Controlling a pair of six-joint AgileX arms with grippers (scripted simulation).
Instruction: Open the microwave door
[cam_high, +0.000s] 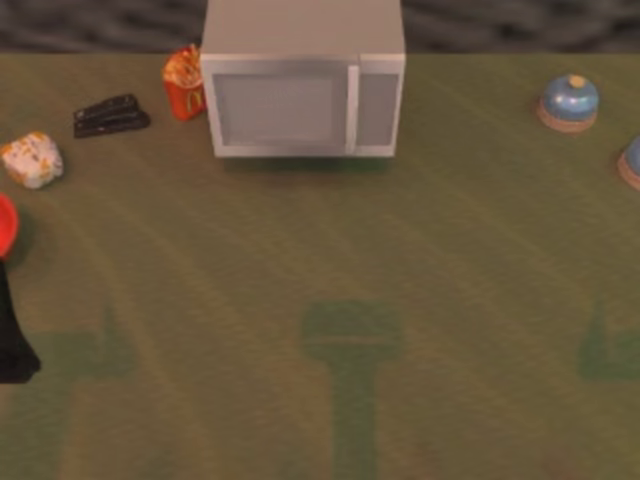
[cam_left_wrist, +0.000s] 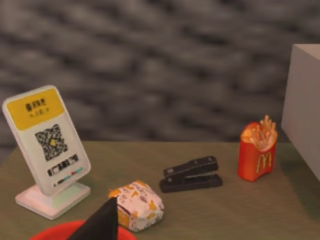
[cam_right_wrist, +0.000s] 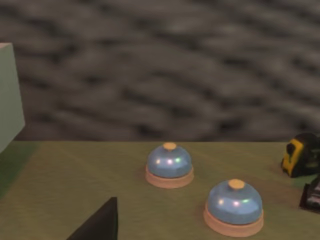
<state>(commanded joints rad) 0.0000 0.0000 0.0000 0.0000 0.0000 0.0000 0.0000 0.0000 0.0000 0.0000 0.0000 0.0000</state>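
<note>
Top view: the microwave (cam_high: 303, 78) stood at the table's (cam_high: 320, 300) far edge, middle; the microwave door (cam_high: 280, 108) was closed.
Left wrist view: left gripper (cam_left_wrist: 102, 222) near a wrapped burger (cam_left_wrist: 136, 205), stapler (cam_left_wrist: 191, 174) and fries box (cam_left_wrist: 257, 152); grip unclear.
Right wrist view: right gripper (cam_right_wrist: 100, 225) before 2 blue bells (cam_right_wrist: 169, 165); grip unclear.

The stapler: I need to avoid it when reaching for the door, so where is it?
In the top view the black stapler lies at the table's far left, between the wrapped burger and the fries box.
</note>
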